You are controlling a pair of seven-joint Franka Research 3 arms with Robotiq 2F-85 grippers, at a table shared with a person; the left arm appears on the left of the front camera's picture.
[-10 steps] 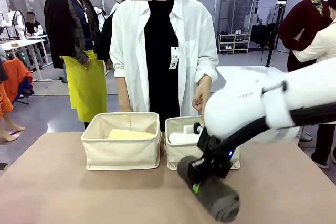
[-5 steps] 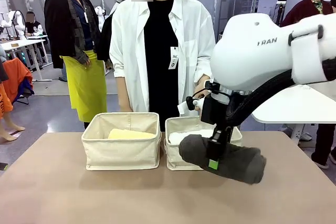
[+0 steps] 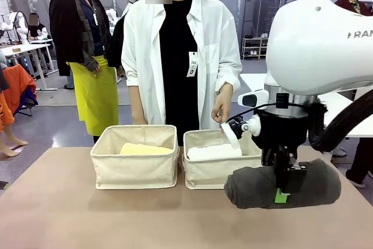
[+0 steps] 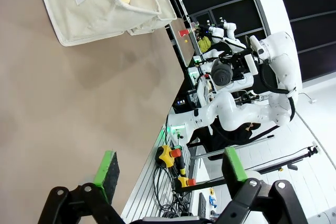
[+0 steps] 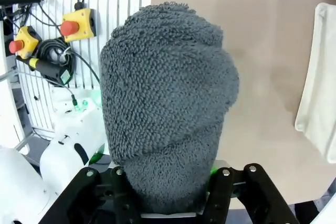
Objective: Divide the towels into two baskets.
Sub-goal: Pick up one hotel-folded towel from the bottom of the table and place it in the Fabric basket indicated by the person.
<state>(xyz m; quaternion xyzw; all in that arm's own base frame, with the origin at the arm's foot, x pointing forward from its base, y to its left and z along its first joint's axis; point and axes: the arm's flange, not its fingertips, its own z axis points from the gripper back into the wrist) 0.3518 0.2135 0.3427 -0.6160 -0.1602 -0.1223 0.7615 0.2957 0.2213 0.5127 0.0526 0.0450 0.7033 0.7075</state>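
The rolled dark grey terry towel (image 3: 282, 186) is up in the air, lying almost level above the brown desk (image 3: 87, 214), just in front of and to the right of the right-hand beige canvas basket (image 3: 215, 170). The right end effector (image 3: 282, 193) is clamped across its middle, green pads pressing the roll, and from the right wrist camera the dark grey terry towel (image 5: 168, 119) bulges out between the black fingers (image 5: 233, 190). The right arm hangs straight down from its big white joint, wrist vertical over the towel. A second ago that roll hung slanted above the desk with the arm low over it; half a second ago it was lifted and tilted, overlapping the basket's front; now it sits higher, flatter and further right. In the right-hand basket lies a white folded towel (image 3: 213, 152), and the person's hand (image 3: 222, 109) hovers above it. The left-hand beige canvas basket (image 3: 135, 161) holds the yellow towel (image 3: 144, 149). Over on the left wrist camera, the left end effector (image 4: 170, 169) is spread wide and empty above the desk.
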